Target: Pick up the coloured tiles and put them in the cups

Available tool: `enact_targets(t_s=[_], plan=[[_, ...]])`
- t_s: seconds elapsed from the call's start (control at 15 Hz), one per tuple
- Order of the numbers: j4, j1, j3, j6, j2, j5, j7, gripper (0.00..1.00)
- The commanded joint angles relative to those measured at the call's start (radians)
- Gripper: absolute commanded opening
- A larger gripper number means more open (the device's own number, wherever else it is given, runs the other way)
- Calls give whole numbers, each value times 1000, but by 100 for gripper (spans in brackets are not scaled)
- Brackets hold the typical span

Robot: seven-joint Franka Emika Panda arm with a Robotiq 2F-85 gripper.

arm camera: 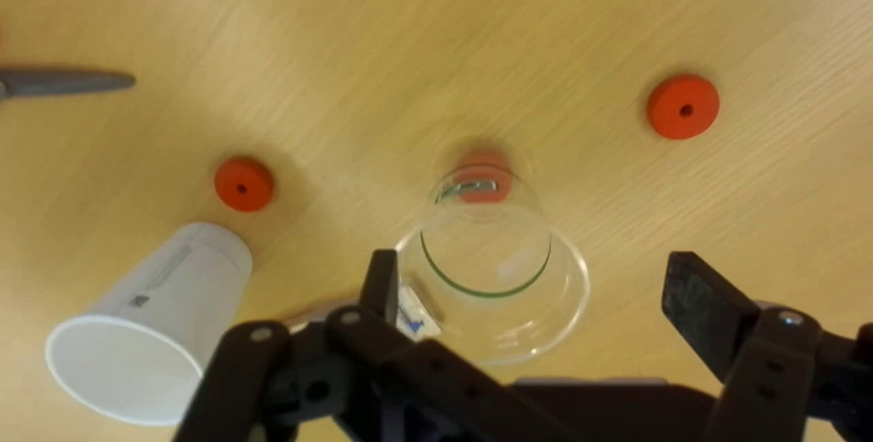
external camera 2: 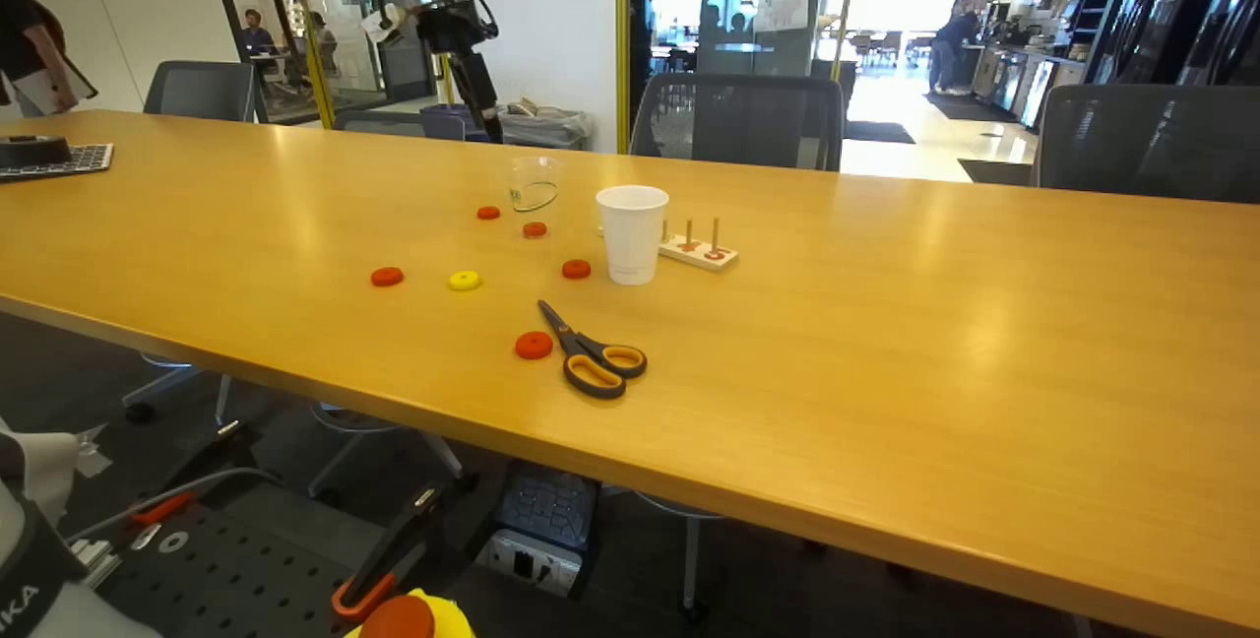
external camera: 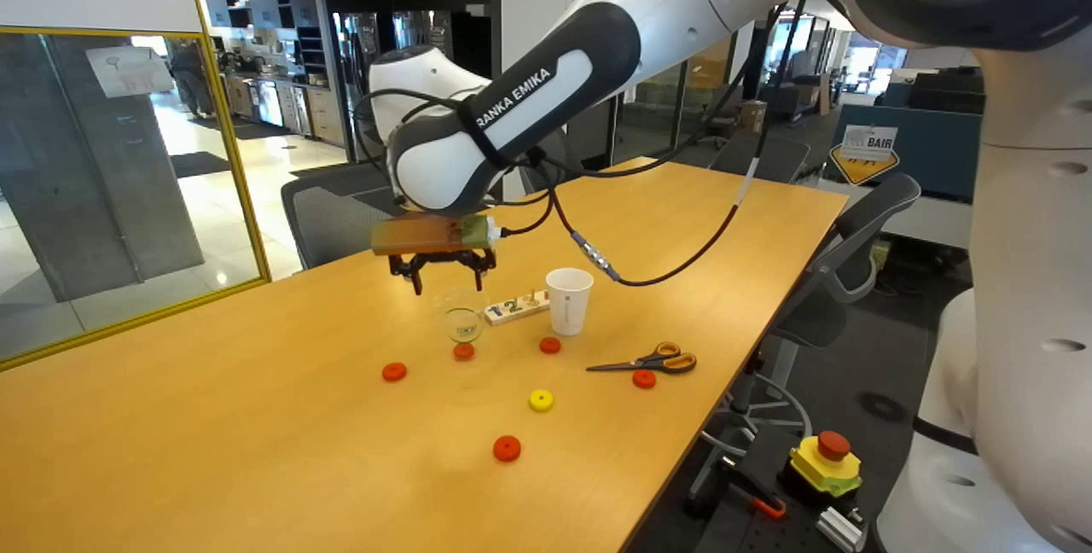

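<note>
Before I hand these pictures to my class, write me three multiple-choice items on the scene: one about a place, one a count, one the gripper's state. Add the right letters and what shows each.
1. Which of these lies closest to the scissors?
A) the yellow tile
B) a red tile
C) the white cup

2. How many red tiles can be counted?
A) two
B) three
C) five

3. How does the gripper stand?
A) open, holding nothing
B) shut on a red tile
C) shut and empty

Right letters:
1 is B, since a red tile lies right beside the scissors in both exterior views.
2 is C, since five separate red discs show in both exterior views.
3 is A, since the fingers stand wide apart in the wrist view, with nothing gripped.
</note>
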Motion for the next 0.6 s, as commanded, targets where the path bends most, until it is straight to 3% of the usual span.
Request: enact_targets(t_s=[0.0,0.13,0.53], plan=[[125,52,25,-171,83,-18,228,100],[162,54,46,-198,121,26,265,100],[225,19,69,-70,218,190,229,100]])
